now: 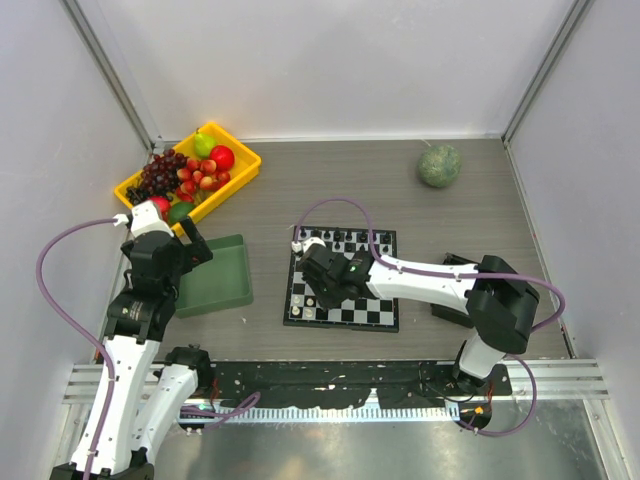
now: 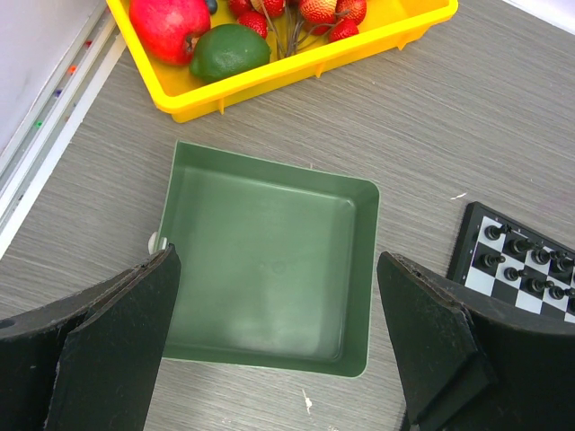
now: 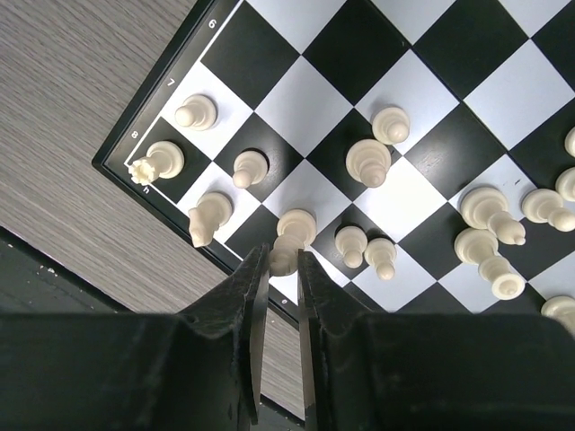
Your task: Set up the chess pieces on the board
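The checkered board (image 1: 372,312) lies mid-table. Black chess pieces (image 1: 345,238) line its far edge, and cream-white chess pieces (image 3: 368,162) stand scattered near its left corner. My right gripper (image 3: 283,258) hangs low over the board's near-left edge (image 1: 318,272), shut on the head of a cream-white piece (image 3: 295,230) whose base rests on a square by the border. My left gripper (image 2: 276,262) is open and holds nothing, hovering above the green tray (image 2: 269,224) to the left of the board (image 2: 503,269).
A yellow bin (image 1: 240,172) of fruit sits at the far left, just beyond the green tray (image 1: 215,275). A round green fruit (image 1: 439,165) lies at the far right. A dark flat object (image 1: 452,300) sits under the right arm, right of the board.
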### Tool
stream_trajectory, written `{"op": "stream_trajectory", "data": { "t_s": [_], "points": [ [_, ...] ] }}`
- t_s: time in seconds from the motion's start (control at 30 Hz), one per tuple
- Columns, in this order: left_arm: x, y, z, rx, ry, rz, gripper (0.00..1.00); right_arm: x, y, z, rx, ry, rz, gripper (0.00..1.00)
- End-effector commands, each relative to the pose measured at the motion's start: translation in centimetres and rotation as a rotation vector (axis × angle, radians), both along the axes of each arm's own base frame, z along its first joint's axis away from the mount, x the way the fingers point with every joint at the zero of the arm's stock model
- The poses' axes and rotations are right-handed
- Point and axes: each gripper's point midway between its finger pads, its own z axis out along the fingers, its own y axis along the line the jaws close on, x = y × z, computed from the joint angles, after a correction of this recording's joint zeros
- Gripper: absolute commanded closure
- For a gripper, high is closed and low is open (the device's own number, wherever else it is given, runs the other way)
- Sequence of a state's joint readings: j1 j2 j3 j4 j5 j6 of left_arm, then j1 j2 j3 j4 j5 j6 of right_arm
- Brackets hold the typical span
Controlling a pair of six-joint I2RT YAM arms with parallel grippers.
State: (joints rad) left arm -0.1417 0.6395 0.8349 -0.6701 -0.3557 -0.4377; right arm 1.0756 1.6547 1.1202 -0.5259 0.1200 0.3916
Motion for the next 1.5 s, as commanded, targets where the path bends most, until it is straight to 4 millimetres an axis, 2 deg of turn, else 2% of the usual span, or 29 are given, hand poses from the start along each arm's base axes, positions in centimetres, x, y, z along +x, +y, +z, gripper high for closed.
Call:
{"op": "stream_trajectory", "data": {
  "t_s": [0.0, 0.27, 0.43, 0.8, 1.23, 1.47],
  "points": [
    [0.6, 0.1, 1.2, -0.001, -0.051, 0.006, 0.01, 0.1, 0.7, 1.8, 0.038, -0.038, 0.013, 0.79],
    [0.5, 0.2, 1.3, 0.001, -0.054, 0.008, 0.01, -0.3, 0.2, 4.0, 0.092, -0.055, 0.001, 0.79],
    [0.5, 0.2, 1.1, 0.001, -0.051, 0.008, 0.01, -1.1, -0.7, 4.4, 0.103, -0.046, 0.002, 0.79],
    [0.5, 0.1, 1.0, -0.003, -0.053, 0.003, 0.01, -2.3, -1.8, 2.2, 0.086, 0.008, -0.009, 0.80],
    [0.4, 0.2, 1.1, -0.001, -0.055, 0.007, 0.01, -1.7, -1.3, 1.2, 0.094, 0.019, -0.016, 0.80],
    [0.5, 0.2, 1.1, -0.001, -0.051, 0.007, 0.01, -1.7, -2.0, 0.5, 0.063, 0.020, -0.023, 0.79]
  ]
}}
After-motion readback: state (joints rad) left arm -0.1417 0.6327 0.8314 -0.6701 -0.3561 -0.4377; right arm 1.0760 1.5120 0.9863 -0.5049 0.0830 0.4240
